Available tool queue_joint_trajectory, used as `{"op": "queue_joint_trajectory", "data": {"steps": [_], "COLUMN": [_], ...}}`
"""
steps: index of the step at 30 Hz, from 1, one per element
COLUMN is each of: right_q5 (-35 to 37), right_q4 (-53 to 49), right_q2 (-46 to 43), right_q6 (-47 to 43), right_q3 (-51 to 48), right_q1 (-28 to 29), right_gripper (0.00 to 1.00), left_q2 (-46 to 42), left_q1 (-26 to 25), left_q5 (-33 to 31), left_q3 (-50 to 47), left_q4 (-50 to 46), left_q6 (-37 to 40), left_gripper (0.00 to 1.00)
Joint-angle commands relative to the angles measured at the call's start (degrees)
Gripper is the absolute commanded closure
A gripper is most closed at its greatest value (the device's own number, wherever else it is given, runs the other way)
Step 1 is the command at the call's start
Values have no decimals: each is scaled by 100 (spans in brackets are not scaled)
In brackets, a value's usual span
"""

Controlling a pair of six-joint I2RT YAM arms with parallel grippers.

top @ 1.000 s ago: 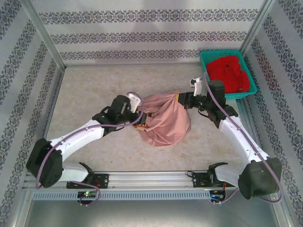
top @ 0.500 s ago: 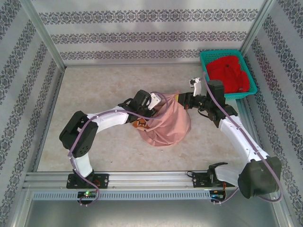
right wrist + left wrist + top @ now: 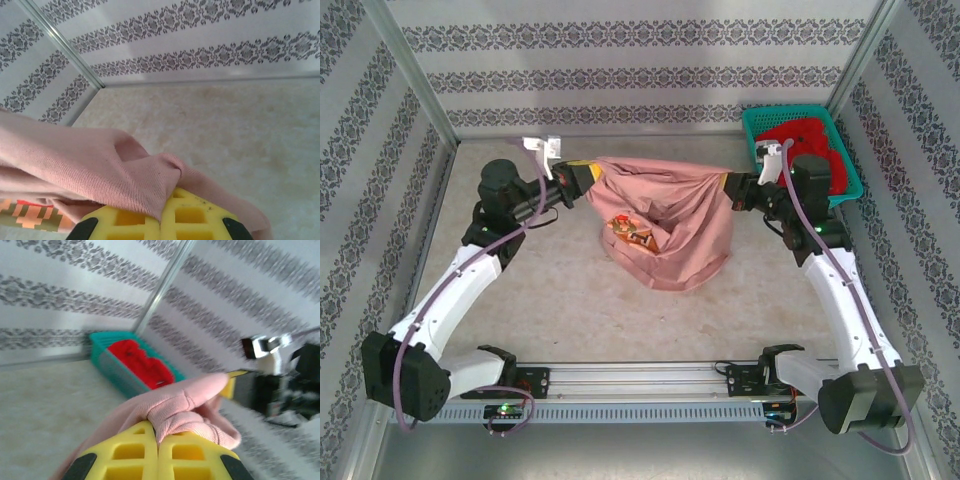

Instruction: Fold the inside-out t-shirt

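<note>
While the t-shirt [image 3: 665, 235] hangs stretched above the centre of the table [image 3: 520, 300], left gripper [image 3: 586, 178] pinches its 9 o'clock end, right gripper [image 3: 730, 188] its 3 o'clock end, jaws closed on cloth; lower folds possibly touching down.

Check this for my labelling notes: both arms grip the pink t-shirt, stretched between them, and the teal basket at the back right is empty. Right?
Not quite. The teal basket holds a red garment, as the top external view shows. The rest stands: the left gripper and right gripper both have jaws shut on the pink t-shirt, stretched between them.
</note>
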Motion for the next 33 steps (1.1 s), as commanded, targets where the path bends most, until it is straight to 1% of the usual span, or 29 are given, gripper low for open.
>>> {"op": "queue_joint_trajectory", "data": {"steps": [1, 4, 5, 8, 10, 12, 13, 14, 17, 18, 20, 22, 24, 26, 28, 33], "right_q5": [776, 1032, 1118, 1539, 2111, 2751, 2908, 2893, 2337, 2083, 1856, 1582, 1361, 1369, 1253, 1099], "right_q4": [-634, -891, -937, -1241, -1697, -1899, -1750, -1443, -508, -320, 1, 233, 735, 1215, 1419, 1894], "right_q2": [171, 497, 642, 1277, 1657, 1685, 1475, 1226, 307, 115, -8, 122, 370, 691, 1057, 1682], "right_q6": [-125, -231, -263, -502, -800, -1066, -1218, -1353, -1689, -1851, -1974, -1967, -1733, -1503, -1457, -1349], "right_q3": [233, 257, 275, 480, 859, 965, 784, 525, -344, -567, -874, -1011, -1114, -1097, -930, -702], "right_q1": [-59, 160, 302, 826, 1110, 1368, 1526, 1687, 2252, 2468, 2868, 3159, 3285, 3323, 3325, 3311], "right_gripper": [100, 100, 97, 85, 74, 66, 62, 60, 52, 50, 47, 45, 45, 46, 48, 48], "left_q2": [179, 334, 381, 415, 375, 322, 308, 300, 227, 214, 202, 202, 190, 169, 145, 110], "left_q1": [375, 358, 329, 160, 15, -62, -73, -88, -133, -147, -176, -183, -184, -185, -196, -196], "left_q5": [884, 1081, 1135, 1134, 1033, 849, 770, 693, 519, 482, 450, 445, 439, 423, 411, 394], "left_q3": [-171, -130, -121, 25, 163, 254, 276, 297, 362, 378, 382, 405, 415, 411, 409, 406], "left_q4": [792, 903, 958, 705, 438, 151, 24, -86, -360, -438, -484, -529, -582, -618, -668, -754], "left_q6": [-1907, -2159, -2208, -2094, -1965, -1880, -1879, -1872, -1742, -1687, -1655, -1634, -1607, -1576, -1538, -1460], "left_gripper": [100, 100, 100, 100, 100, 100, 100, 100, 100, 100, 100, 100, 100, 100, 100, 100]}}
